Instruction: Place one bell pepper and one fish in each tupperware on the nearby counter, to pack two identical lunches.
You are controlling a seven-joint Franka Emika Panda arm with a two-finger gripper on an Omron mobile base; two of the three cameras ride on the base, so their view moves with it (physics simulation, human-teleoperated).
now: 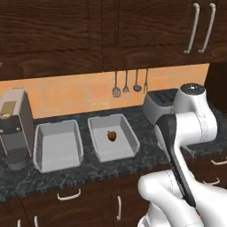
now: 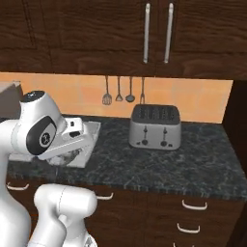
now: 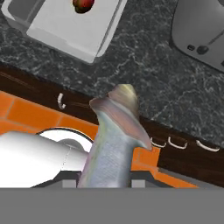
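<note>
A: We start with the tabletop (image 1: 111, 170), dark marbled stone over brown drawers. The coffee machine (image 1: 15, 128) stands at its left end and the toaster (image 2: 155, 127) toward the right, so the middle is left free for packing.

B: We note the two trays there, side by side and just apart. The left tray (image 1: 57, 146) has nothing in it that we can see. The right tray (image 1: 113, 137) holds one bell pepper (image 1: 112, 135), small and reddish, near its middle.

A: So we judge neither lunch complete: the right tray lacks a fish, the left lacks both.

B: In the hand view the fish (image 3: 114, 140) rises lengthwise from the end effector (image 3: 103, 186), tail fin upward. The finger tips are hidden by its body, but the end effector is spread wide around it, so we take it as pinching the fish low on the body.

A: It hangs over the drawer fronts, short of the tabletop edge, with the right tray up ahead. We suppose that tray is the nearer target.
</note>
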